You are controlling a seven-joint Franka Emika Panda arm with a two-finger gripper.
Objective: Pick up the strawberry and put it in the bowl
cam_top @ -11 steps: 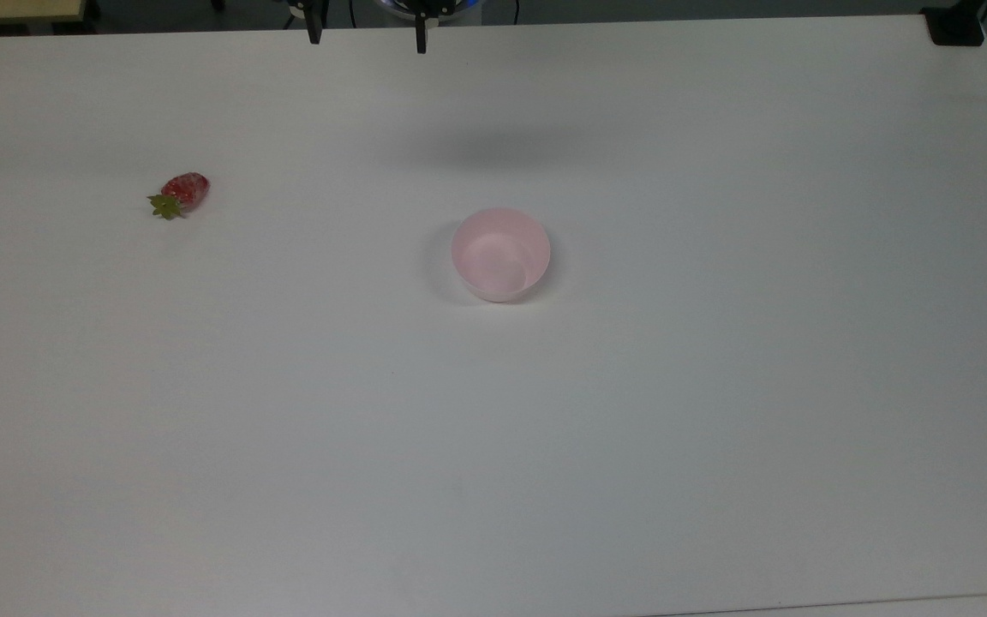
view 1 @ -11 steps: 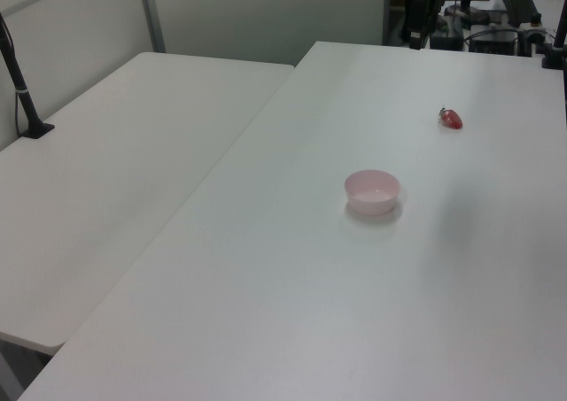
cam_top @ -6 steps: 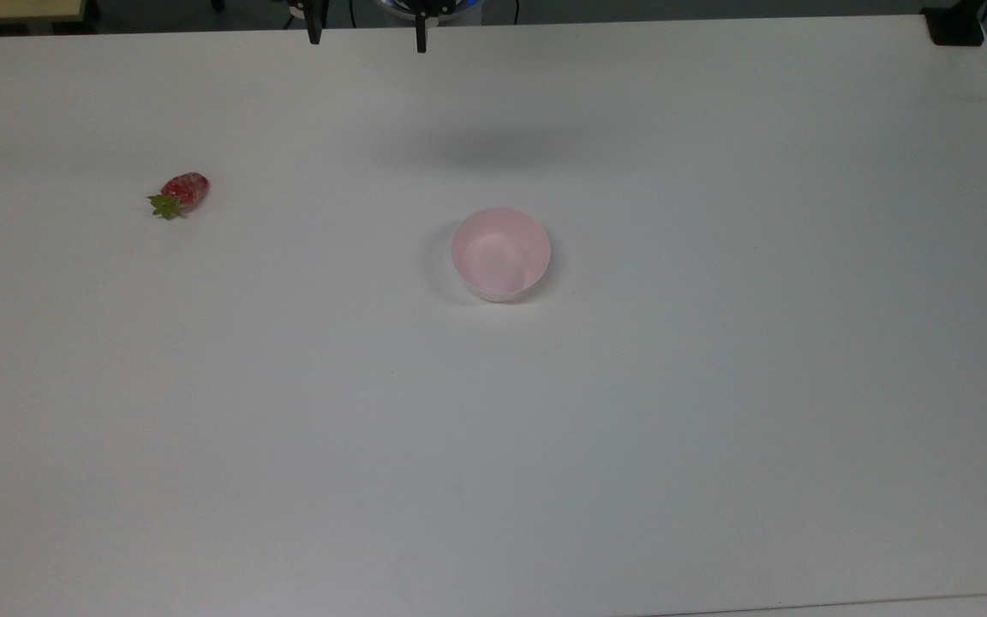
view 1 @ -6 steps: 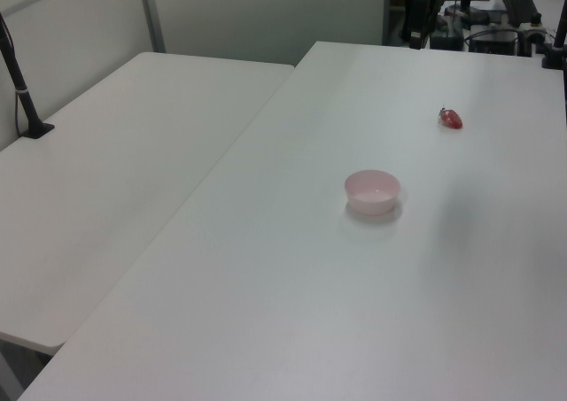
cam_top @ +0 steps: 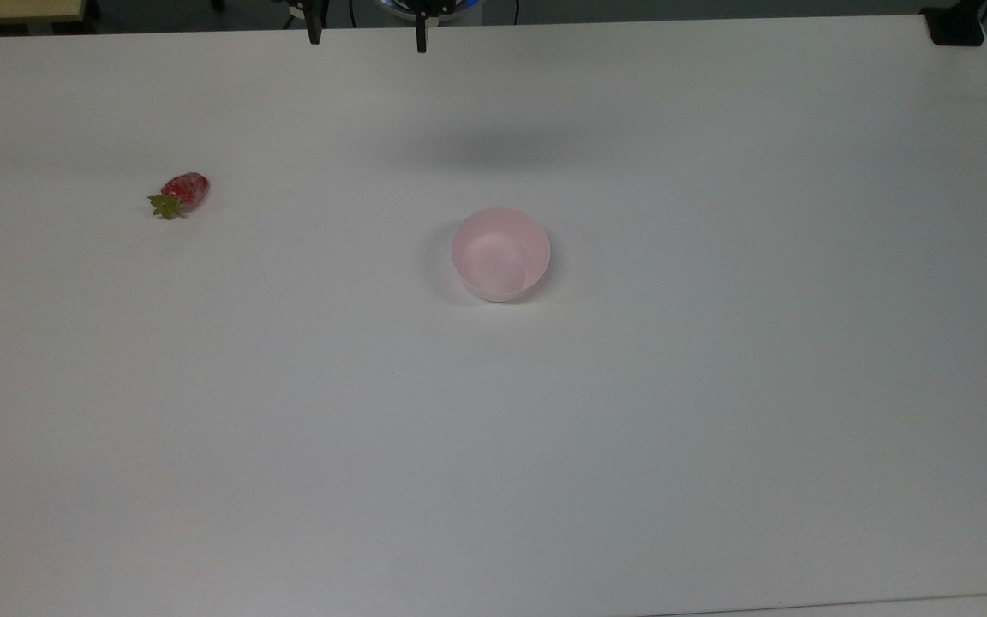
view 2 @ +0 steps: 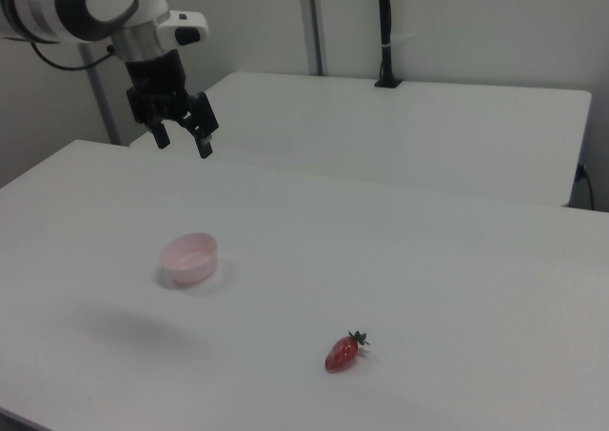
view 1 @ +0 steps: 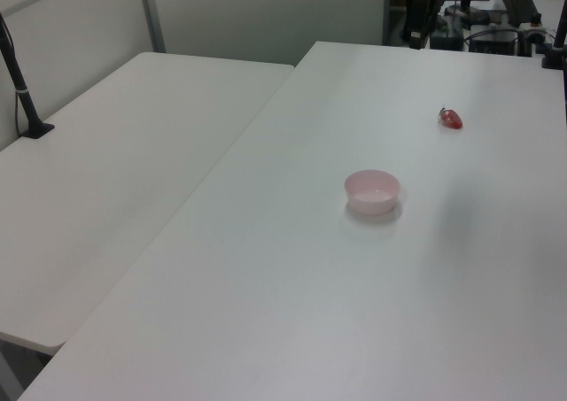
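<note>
Nothing can be seen to have moved since the frames 0.9 s and 0.5 s ago: the strawberry, the bowl and the gripper's fingertips sit at the same places in the top view and the left view. The strawberry (cam_top: 181, 193) lies on its side on the white table (cam_top: 716, 411), toward the top view's left and well apart from everything else, its green cap pointing to the top view's lower left. In the right view the strawberry (view 2: 343, 351) lies near the front edge of the table, cap toward the right view's upper right. In the left view the strawberry (view 1: 452, 119) is a small red spot at the far right of the table. The pale pink bowl (cam_top: 500, 254) stands upright near the middle of the table, with nothing in it, to the top view's right of the strawberry and well clear of it. The right view shows the bowl (view 2: 188, 258) to the right view's left of the fruit and farther back; the left view shows the bowl (view 1: 372, 191) nearer than the fruit. The gripper (view 2: 182, 137) hangs in the air above the far side of the table, past the bowl, its two dark fingers spread wide with nothing between them. In the top view the gripper (cam_top: 367, 38) shows as two fingertips at the top edge, set well apart, with a soft shadow on the table below them. A second white table (view 1: 115, 171) adjoins on the left view's left.
</note>
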